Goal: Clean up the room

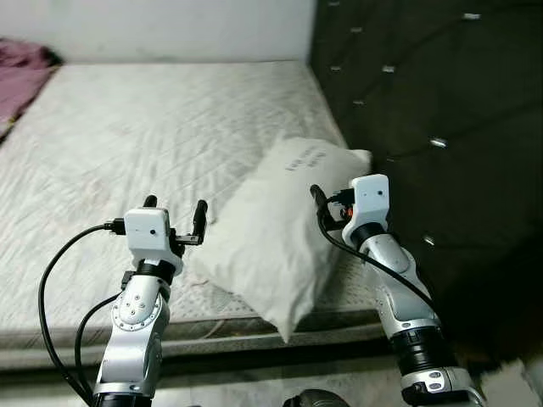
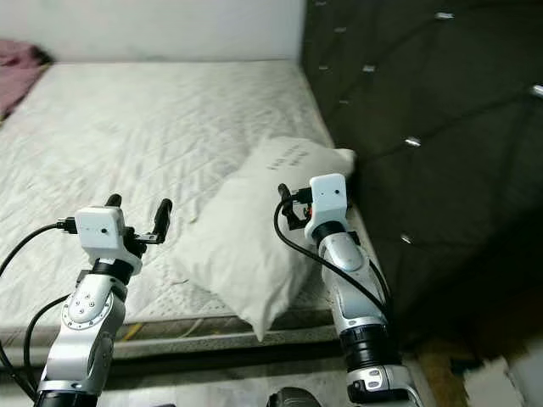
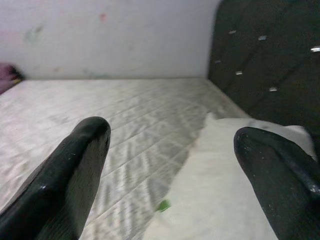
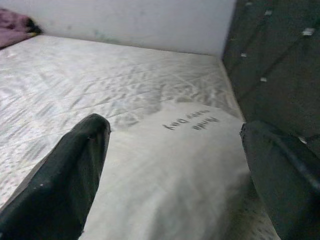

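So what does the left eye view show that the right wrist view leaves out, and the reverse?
Left eye view: both silver arms, the left gripper open beside the white rectangular pillow, plus the mattress's near edge. Right wrist view: the right gripper seen along its spread black fingers, hovering just over the pillow, with its dark printed lettering close up. Shared: the pillow, the white quilted mattress, the dark tufted headboard, and the purple cloth in the far corner.

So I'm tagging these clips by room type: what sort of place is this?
Most likely a bedroom. A bare quilted mattress fills the view, a white pillow lies at its near corner, and a dark tufted headboard stands along the robot's right side.
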{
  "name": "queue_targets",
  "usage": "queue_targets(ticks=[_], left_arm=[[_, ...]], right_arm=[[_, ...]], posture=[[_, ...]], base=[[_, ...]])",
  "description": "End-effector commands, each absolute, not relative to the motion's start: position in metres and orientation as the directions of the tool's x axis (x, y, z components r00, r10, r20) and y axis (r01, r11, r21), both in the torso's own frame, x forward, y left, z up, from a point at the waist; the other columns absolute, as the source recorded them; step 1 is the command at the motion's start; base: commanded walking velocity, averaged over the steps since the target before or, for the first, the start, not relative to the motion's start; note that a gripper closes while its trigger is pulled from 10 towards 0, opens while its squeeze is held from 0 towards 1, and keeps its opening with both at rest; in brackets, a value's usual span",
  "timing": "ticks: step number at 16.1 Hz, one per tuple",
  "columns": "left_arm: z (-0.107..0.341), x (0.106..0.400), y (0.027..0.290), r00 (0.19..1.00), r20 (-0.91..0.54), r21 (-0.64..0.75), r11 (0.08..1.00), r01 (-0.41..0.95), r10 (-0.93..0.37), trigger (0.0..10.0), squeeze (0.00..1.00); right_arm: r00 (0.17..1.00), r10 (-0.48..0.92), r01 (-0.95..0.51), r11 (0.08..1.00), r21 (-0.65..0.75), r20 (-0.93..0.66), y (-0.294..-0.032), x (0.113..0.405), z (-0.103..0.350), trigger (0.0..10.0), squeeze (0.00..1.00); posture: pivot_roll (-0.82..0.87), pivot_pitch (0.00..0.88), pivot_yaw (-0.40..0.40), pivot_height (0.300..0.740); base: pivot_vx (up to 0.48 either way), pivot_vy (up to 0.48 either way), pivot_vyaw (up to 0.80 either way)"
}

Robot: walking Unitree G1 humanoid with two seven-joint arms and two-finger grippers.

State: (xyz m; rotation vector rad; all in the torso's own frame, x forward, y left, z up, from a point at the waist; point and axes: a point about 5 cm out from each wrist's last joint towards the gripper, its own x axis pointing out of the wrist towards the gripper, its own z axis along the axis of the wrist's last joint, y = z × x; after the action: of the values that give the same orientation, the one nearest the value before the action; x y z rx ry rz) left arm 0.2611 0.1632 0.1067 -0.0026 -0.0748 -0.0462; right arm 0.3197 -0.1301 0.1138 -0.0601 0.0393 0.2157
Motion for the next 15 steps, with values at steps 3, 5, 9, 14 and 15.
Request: queue_targets(ticks=[3, 5, 9, 14, 15], left_arm=[[0.104, 0.261, 0.165, 0.998, 0.058, 0.006, 0.999, 0.035, -0.036, 10.0, 0.0], [0.103, 0.26, 0.165, 0.998, 0.057, 0.005, 1.0, 0.031, -0.031, 10.0, 0.0], [0.099, 0.256, 0.178, 0.997, 0.03, 0.01, 0.998, -0.07, 0.069, 10.0, 0.0], [0.103, 0.267, 0.182, 0.997, 0.038, 0.045, 0.996, -0.075, 0.073, 10.0, 0.0], [0.104, 0.267, 0.181, 0.997, 0.042, 0.054, 0.996, -0.067, 0.065, 10.0, 0.0]], right_arm=[[0.976, 0.214, -0.216, 0.975, -0.046, -0.043, -0.13, 0.321, 0.115, 10.0, 0.0], [0.979, 0.201, -0.202, 0.979, -0.028, -0.042, -0.132, 0.321, 0.115, 10.0, 0.0], [0.983, 0.183, -0.183, 0.983, 0.014, -0.034, -0.129, 0.316, 0.113, 10.0, 0.0], [0.985, 0.166, -0.165, 0.986, 0.025, -0.055, -0.129, 0.319, 0.108, 10.0, 0.0], [0.984, 0.171, -0.17, 0.985, 0.024, -0.051, -0.128, 0.32, 0.109, 10.0, 0.0]], posture=[[-0.08, 0.0, -0.035, 0.74], [-0.08, 0.0, -0.033, 0.74], [-0.07, 0.0, -0.017, 0.74], [-0.06, 0.0, -0.02, 0.74], [-0.06, 0.0, -0.022, 0.74]], base=[[0.0, 0.0, 0.0], [0.0, 0.0, 0.0], [0.0, 0.0, 0.0], [0.0, 0.0, -0.64], [0.0, 0.0, -0.8]])
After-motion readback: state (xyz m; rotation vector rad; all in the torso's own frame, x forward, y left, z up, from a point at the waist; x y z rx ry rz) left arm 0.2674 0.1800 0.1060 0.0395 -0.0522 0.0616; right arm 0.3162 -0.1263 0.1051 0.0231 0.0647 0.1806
